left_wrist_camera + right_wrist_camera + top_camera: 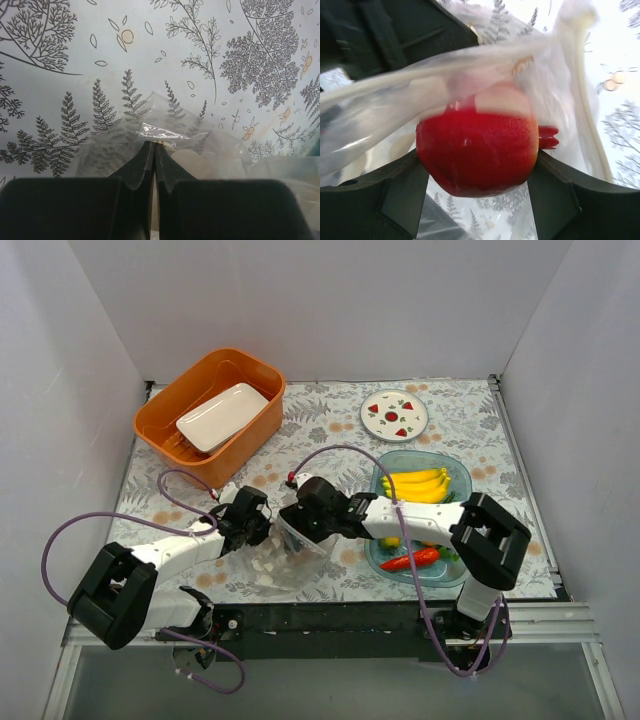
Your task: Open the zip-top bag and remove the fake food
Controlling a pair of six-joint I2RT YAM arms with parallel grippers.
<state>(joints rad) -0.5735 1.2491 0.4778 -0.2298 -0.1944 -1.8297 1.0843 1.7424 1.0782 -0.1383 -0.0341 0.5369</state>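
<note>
The clear zip-top bag [272, 568] lies crumpled at the table's near middle, between my two grippers. My left gripper [262, 528] is shut on the bag's edge; in the left wrist view its closed jaws [154, 146] pinch the clear film [172, 131]. My right gripper [298, 524] is at the bag's mouth. In the right wrist view it [477, 167] is shut on a red round fake fruit [477, 150] with a small crown, whose top is still under the bag film [445, 75]. Yellow bananas [418, 485] and a long red pepper [412, 560] lie in the blue tray [460, 480].
An orange basin [160, 425] holding a white rectangular dish [222, 416] stands at the back left. A round strawberry-print plate [394, 415] is at the back, behind the blue tray. White walls close in three sides.
</note>
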